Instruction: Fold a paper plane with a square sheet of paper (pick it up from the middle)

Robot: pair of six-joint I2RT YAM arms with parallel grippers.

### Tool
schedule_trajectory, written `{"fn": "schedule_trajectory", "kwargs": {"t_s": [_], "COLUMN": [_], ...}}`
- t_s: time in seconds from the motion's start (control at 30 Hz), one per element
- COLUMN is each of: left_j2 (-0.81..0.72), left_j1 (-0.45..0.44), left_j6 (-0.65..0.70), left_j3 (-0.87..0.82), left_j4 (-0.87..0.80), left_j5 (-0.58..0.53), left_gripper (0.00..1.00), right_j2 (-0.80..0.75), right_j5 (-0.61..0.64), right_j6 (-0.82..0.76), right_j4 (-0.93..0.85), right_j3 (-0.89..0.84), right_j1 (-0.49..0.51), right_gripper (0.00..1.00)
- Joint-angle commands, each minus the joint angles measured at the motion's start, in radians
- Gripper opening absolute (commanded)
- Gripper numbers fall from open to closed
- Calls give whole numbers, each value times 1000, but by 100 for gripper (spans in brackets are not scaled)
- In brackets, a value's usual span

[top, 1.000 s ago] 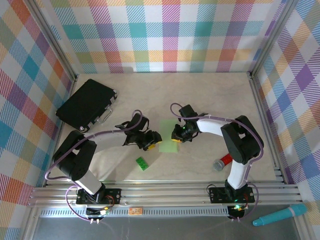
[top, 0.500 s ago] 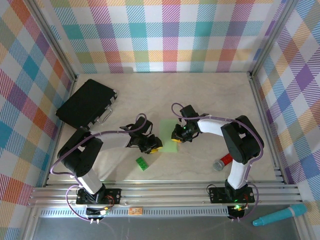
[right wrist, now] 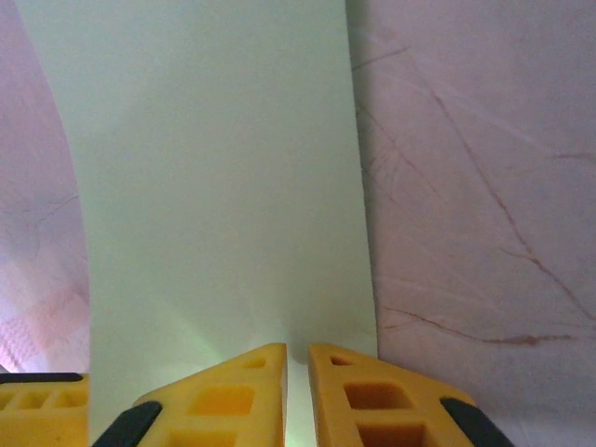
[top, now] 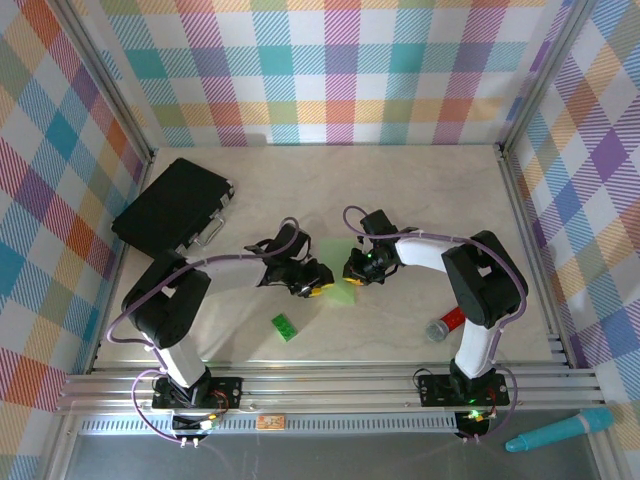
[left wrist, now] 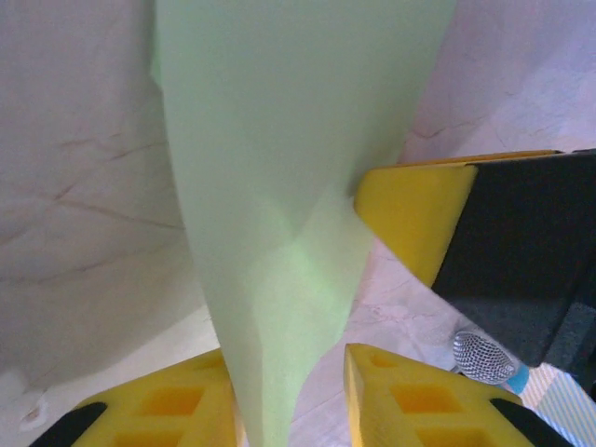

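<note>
Top view, left to right: black case (top: 172, 208) upper left on the surface (top: 400, 190), green brick (top: 285, 327) lower centre. Mid-frame, left claw (top: 319, 286) and right claw (top: 352, 272) sit nose to nose with the sheet of paper (top: 333, 254) between them, and a red-and-grey object (top: 445, 325) lies well apart at lower right. Left claw fingers (left wrist: 419, 410) are part-spread astride a lifted, curling edge of the sheet with a gap on one side, so no pinch; right claw fingers (right wrist: 233, 396) are slightly apart, resting on top of the sheet, paper running to the top of its wrist view.
</note>
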Motion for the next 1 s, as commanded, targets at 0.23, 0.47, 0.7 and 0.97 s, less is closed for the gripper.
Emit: {"fn": "schedule_trajectory", "kwargs": {"t_s": [0.23, 0.47, 0.7, 0.97], "left_j2": [79, 84, 131, 115], "left_j1": [48, 99, 113, 121], "left_j6": [-6, 9, 21, 14], "left_j3": [57, 52, 75, 67], "left_j4": [-14, -7, 1, -1], "left_j5": [53, 69, 98, 97], "left_gripper": [28, 23, 14, 2], "right_j2": [33, 24, 13, -97], "right_j5": [48, 50, 28, 44], "right_j6": [10, 11, 12, -77], "right_j4": [-32, -25, 13, 32], "right_j3": [-44, -51, -68, -52], "right_j1": [-4, -10, -13, -30], "right_gripper": [17, 17, 18, 33]}}
